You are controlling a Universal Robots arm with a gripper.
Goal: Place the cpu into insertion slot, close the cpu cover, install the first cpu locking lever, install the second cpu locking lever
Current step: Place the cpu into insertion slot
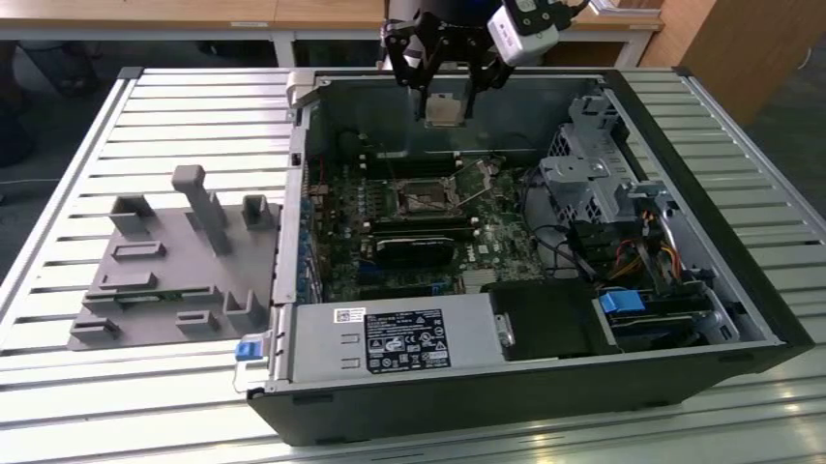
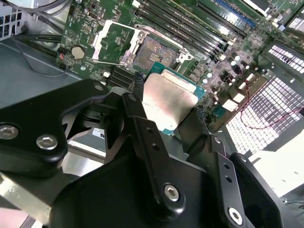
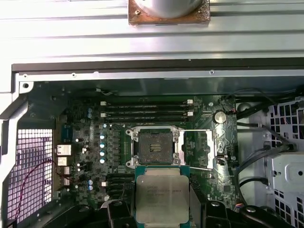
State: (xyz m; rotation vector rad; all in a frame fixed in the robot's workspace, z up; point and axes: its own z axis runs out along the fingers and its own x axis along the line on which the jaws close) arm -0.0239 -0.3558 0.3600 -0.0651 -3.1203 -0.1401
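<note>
Exterior view: computer case [image 1: 516, 411] on slatted table [image 1: 193, 97], wooden desk [image 1: 193, 12] behind, jaws clamped on the cpu [image 1: 444, 109]

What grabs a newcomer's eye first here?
The gripper holds the cpu over the open case, toward the top of the exterior view. On the green board below, the slot sits bare, with its cover flipped open beside it.

The cpu [image 3: 160, 195] sits between the fingers [image 2: 151, 147], above and apart from the insertion slot [image 3: 154, 147].
</note>
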